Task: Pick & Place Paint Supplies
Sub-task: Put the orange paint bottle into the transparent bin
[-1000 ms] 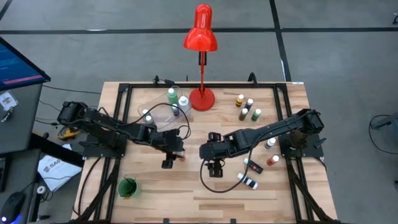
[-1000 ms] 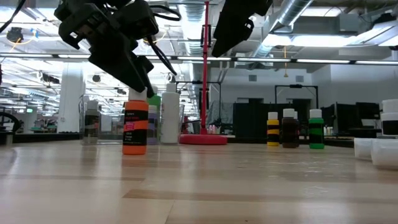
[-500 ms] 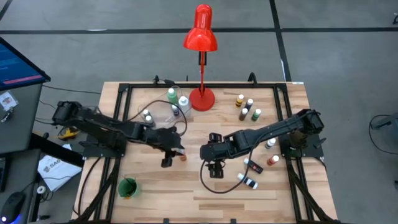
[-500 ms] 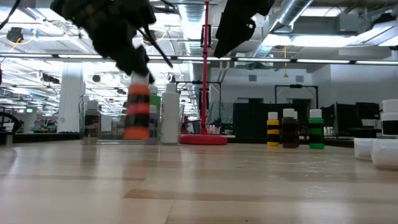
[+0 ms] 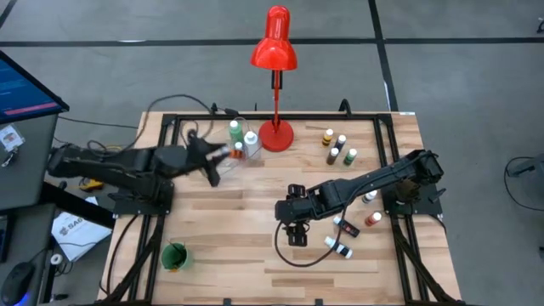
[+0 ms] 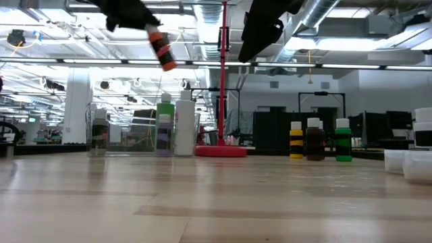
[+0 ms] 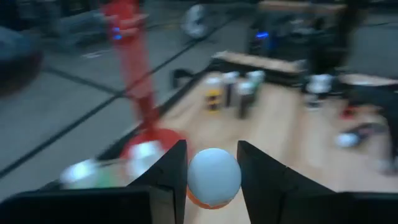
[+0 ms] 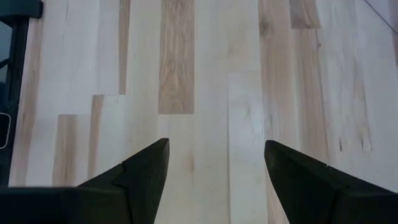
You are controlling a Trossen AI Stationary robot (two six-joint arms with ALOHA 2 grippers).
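High over the bench's (image 5: 255, 255) back left, my left claw (image 7: 211, 165) pinches an orange bottle (image 6: 160, 50) by its white cap (image 7: 213, 174), long axis tilted, base slanting down toward the red lamp (image 5: 274, 51). Mid-bench, my right claw (image 8: 214, 165) hangs spread over bare wood.

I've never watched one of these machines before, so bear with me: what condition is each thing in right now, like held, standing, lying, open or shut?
Left gripper: shut on the orange bottle, raised above the table.
Orange bottle: held, tilted, in the air.
Right gripper: open, empty, over bare wood.
Green bottle: upright.
White bottle: upright beside it.
Red lamp: upright.
Yellow, dark and green bottles: upright in a row.
Bottles by the right arm: two lying down, two upright.
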